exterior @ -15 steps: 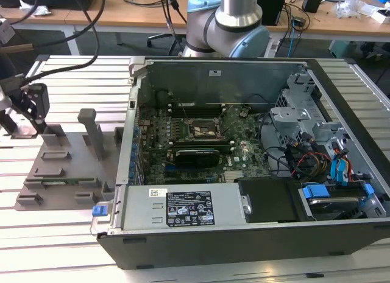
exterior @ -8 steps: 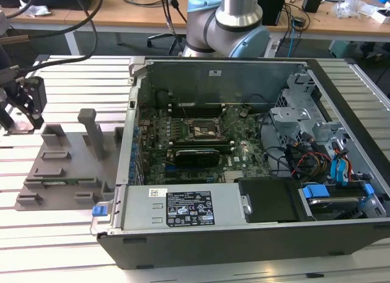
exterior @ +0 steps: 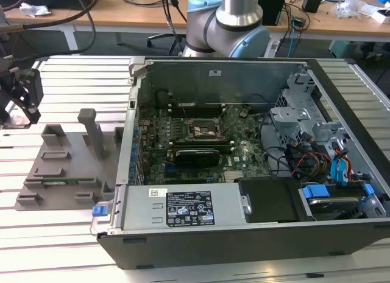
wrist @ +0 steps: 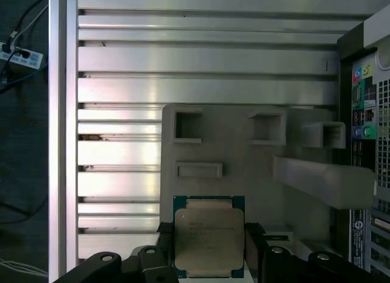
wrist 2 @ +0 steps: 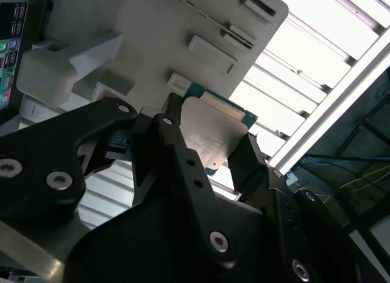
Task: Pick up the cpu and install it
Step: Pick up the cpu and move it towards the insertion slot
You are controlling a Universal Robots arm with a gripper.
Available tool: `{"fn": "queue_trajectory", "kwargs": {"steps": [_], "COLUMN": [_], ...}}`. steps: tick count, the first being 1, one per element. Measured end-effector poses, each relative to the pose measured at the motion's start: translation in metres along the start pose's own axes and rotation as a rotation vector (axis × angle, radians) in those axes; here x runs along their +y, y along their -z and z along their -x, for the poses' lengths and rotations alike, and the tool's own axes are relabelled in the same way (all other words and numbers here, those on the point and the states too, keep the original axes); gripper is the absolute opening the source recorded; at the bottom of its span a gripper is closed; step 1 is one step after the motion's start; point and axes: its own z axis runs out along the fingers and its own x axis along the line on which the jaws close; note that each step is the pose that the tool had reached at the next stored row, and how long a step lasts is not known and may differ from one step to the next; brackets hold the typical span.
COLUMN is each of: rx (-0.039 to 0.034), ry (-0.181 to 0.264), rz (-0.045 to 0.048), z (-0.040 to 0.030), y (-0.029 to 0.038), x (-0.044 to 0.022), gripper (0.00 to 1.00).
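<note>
The cpu (wrist: pixel 209 237), a flat square chip with a pale silvery top and a green edge, sits between my gripper's (wrist: pixel 209 254) two black fingers (wrist: pixel 160 246), which press on its opposite sides. In the second wrist view the cpu (wrist 2: pixel 214 132) is held above the grey holder plate (wrist 2: pixel 183 27), the gripper (wrist 2: pixel 210 150) shut on it. In the exterior view my gripper (exterior: pixel 21 97) hangs at the far left, over the slatted table and well away from the open computer case (exterior: pixel 244 234). The motherboard's square socket frame (exterior: pixel 204 129) lies inside the case.
A grey holder plate (exterior: pixel 67 167) with raised posts and pockets lies on the slatted metal table (exterior: pixel 73 82), left of the case. Inside the case are a black expansion card (exterior: pixel 195 155), a power supply (exterior: pixel 183 207) and drive bays with cables (exterior: pixel 329 161). The arm's base (exterior: pixel 228 21) stands behind the case.
</note>
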Motion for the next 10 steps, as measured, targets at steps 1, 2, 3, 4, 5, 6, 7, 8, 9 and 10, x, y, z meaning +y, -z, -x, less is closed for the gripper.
{"fn": "queue_trajectory", "kwargs": {"steps": [1,2,3,4,5,6,7,8,9,10], "rx": [0.0,0.0,-0.0001,0.0,0.0001,0.0,0.0,0.0,0.0,0.0], "ry": [0.0,0.0,0.0,0.0,0.0,0.0,0.0,0.0,0.0,0.0], "rz": [0.0,0.0,0.0,0.0,0.0,0.0,0.0,0.0,0.0,-0.0001], "z": [0.0001,0.0001,0.0002,0.0002,0.0003,0.0003,0.0003,0.0004,0.0004,0.0005], "y": [0.0021,0.0041,0.0053,0.0075,0.0089,0.0102,0.0124,0.0138,0.0153,0.0166], "x": [0.0,0.0,0.0,0.0,0.0,0.0,0.0,0.0,0.0,0.0], "gripper": [0.55,0.55,0.55,0.55,0.55,0.55,0.55,0.55,0.55,0.55]}}
